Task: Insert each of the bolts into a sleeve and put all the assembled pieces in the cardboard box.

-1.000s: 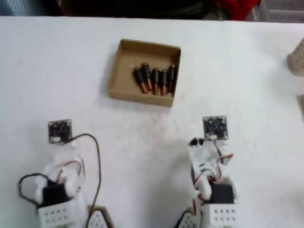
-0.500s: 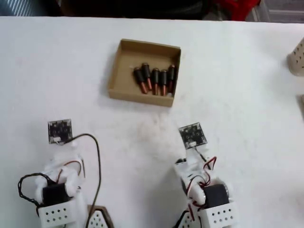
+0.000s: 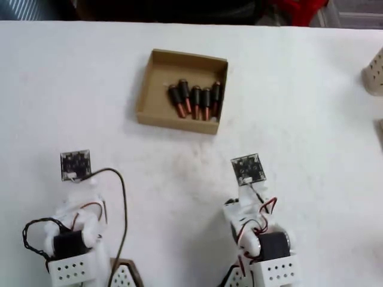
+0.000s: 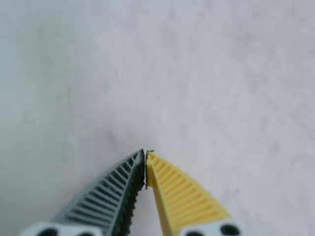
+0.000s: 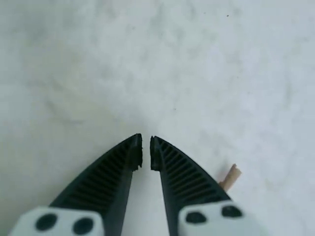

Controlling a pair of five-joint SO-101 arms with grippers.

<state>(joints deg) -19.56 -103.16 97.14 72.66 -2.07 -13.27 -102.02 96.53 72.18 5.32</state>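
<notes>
**High view: open desk all around, finished pieces lying in the box**

The white desk [image 3: 299, 119] has much open room. A wide bare strip lies between the cardboard box [image 3: 157, 84] and the two arms at the near edge, and there is more open surface on both sides of the box. The box stands toward the far side, well apart from both arms, and a little nearer to the left half of the desk. At the right edge a pale thing with holes [image 3: 374, 75] is cut off by the frame, so I cannot tell what it is.

The assembled pieces [image 3: 196, 100] lie inside the box, close side by side against its right wall. Each one is dark at the far end and copper-coloured at the near end. They lie close together, but I can tell that there are five.

The left pincer [image 4: 145, 156] has one grey and one yellow finger. The tips are pressed together over bare desk, with nothing between them. The right pincer [image 5: 146, 142] has two black fingers that are nearly together, with only a thin slit at the tips, and it holds nothing. Beside one of its fingers a small tan sliver [image 5: 230, 176] shows, too partly hidden to identify. A black cable [image 3: 122, 197] loops up from the left arm.
</notes>
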